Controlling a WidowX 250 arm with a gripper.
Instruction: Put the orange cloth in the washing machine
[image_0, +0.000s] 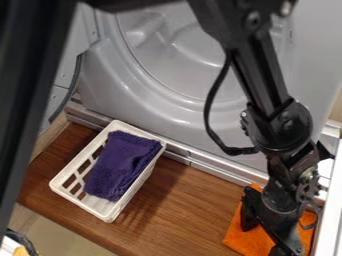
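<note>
Orange cloth (250, 242) is well right of the white slatted basket (79, 202). I've got the gripper (270, 239) over it, jaws apart, so grabbing's the step; I'd pinch fabric, then lift toward the washing machine (110, 77) behind the basket.

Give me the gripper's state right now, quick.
Gripper: open, over the orange cloth, with no grip on it visible; whether it touches the cloth, I can't tell.
</note>
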